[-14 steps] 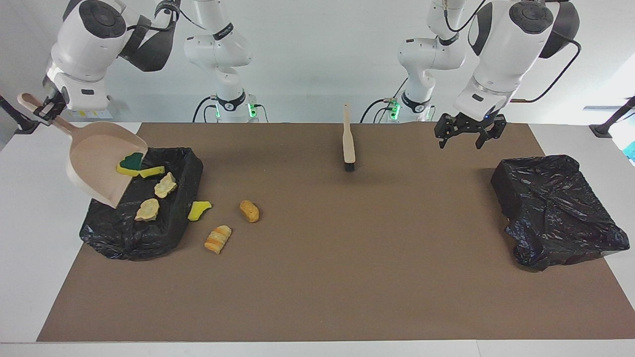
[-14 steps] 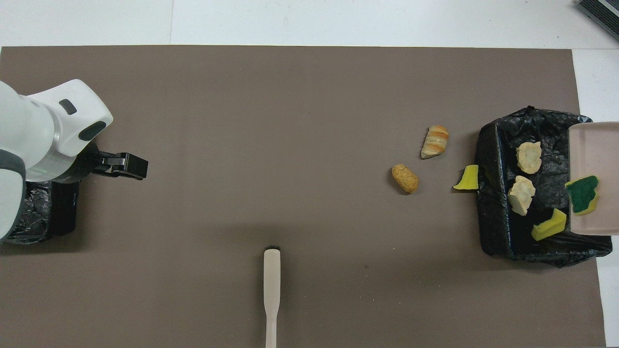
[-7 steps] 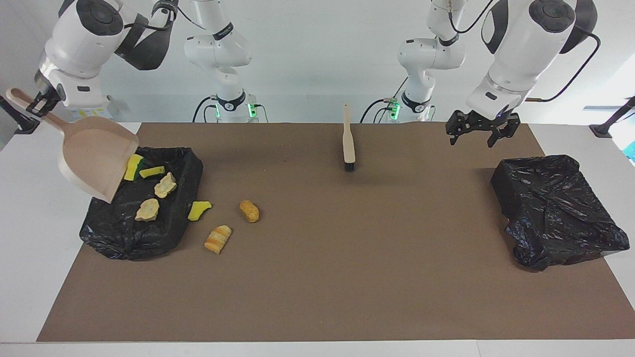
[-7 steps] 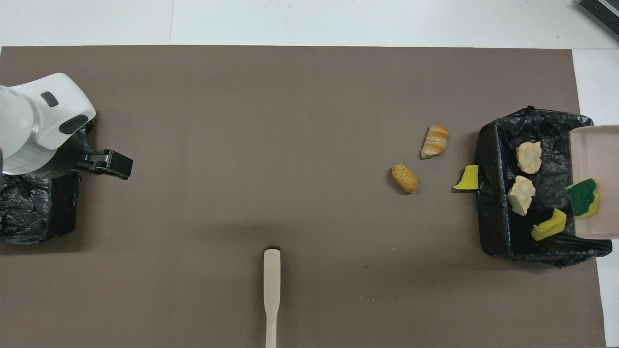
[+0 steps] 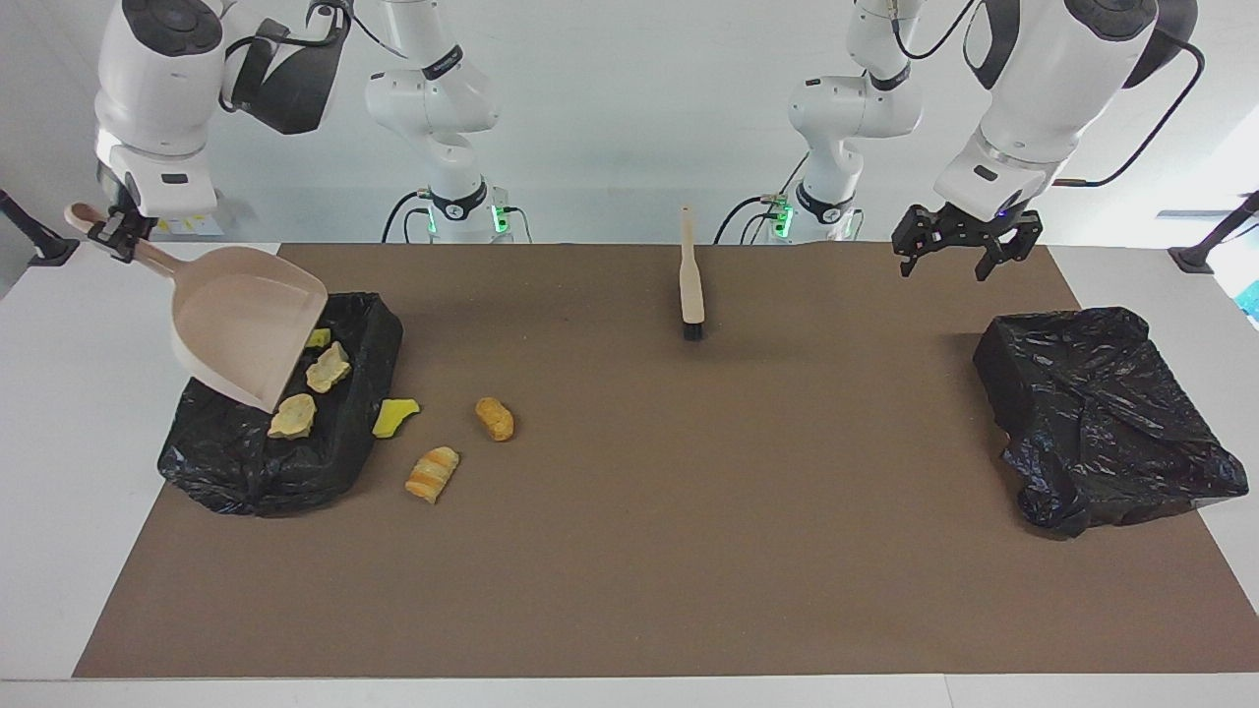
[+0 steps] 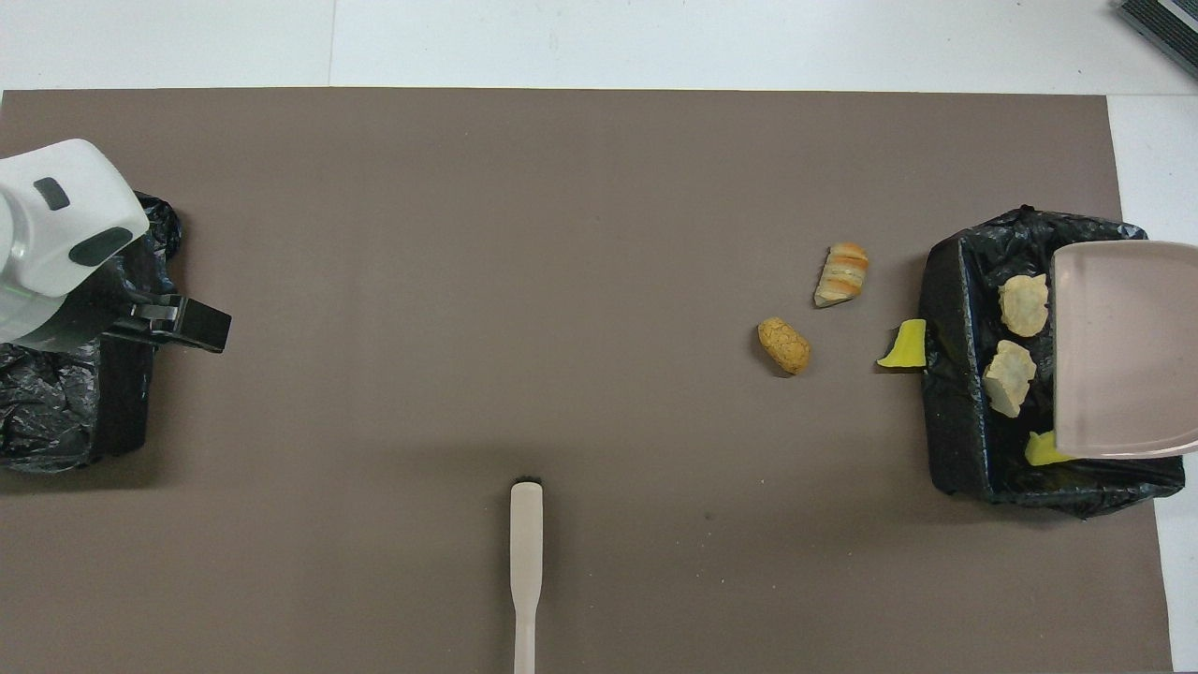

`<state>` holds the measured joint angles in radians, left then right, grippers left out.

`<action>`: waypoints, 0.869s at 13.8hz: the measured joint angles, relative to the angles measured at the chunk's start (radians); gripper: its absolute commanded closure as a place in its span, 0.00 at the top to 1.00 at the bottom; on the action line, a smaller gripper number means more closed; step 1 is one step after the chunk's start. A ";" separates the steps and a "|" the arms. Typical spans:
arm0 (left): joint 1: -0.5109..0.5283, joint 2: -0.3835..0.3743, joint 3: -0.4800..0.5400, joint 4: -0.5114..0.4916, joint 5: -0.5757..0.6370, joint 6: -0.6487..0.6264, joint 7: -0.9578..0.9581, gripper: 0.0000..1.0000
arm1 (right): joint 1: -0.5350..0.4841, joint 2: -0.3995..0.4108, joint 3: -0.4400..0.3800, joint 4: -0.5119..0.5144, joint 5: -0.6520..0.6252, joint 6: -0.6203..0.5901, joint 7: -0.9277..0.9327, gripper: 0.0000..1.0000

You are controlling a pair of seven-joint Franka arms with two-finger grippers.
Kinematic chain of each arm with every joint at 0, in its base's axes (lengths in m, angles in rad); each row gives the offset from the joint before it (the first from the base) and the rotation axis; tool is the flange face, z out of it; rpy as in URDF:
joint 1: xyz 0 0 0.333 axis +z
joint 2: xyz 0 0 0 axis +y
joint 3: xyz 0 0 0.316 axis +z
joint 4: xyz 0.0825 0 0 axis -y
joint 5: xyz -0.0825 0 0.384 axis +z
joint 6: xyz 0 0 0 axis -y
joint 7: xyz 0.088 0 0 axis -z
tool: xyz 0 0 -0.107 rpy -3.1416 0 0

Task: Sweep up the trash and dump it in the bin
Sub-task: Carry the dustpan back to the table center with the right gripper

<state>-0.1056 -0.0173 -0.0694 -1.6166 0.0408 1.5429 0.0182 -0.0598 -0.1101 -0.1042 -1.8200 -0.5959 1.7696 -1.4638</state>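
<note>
Brush (image 5: 691, 280) lying nearest the robots at mid-table, handle toward them, bristle end on the brown mat (image 5: 689, 551), untouched. Left gripper (image 5: 962, 254) hanging over the mat's robot-side edge near the left arm's end, fingers spread wide, holding nothing; higher and closer to the mat edge than half a second ago. Crumpled black bag (image 5: 1102, 413) at that end reaching past the mat's side edge. At the right arm's end, right gripper (image 5: 116, 232) clamped on the handle of the beige dustpan (image 5: 246, 320), pan tilted mouth-down over the lined bin (image 5: 364, 344), now covering more of the bin; green-topped sponge seen on the pan lip before no longer visible. In the bin: yellow sponge bit (image 5: 318, 338) and two pale crumbly lumps (image 5: 328, 369) (image 5: 293, 416). Just outside the bin wall on the mat: yellow sponge wedge (image 5: 394, 415), then round orange-brown piece (image 5: 495, 418) and striped bread piece (image 5: 433, 474), unmoved. Wide bare stretch of mat from mid-table to the edge farthest from the robots. No readable writing or labels anywhere
</note>
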 measured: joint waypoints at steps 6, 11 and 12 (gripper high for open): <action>0.036 0.000 0.000 0.000 0.000 -0.001 0.116 1.00 | 0.073 -0.005 0.046 0.000 0.271 -0.162 0.552 0.00; 0.036 0.000 -0.001 0.001 0.000 0.000 0.118 1.00 | 0.172 0.017 0.072 -0.012 0.476 -0.165 1.039 0.00; 0.036 0.000 -0.001 0.001 0.000 0.001 0.118 1.00 | 0.196 0.032 0.072 -0.013 0.496 -0.148 1.101 0.00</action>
<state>-0.0697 -0.0177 -0.0706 -1.6153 0.0408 1.5435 0.1366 0.1361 -0.0780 -0.0322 -1.8333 -0.0996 1.6212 -0.3630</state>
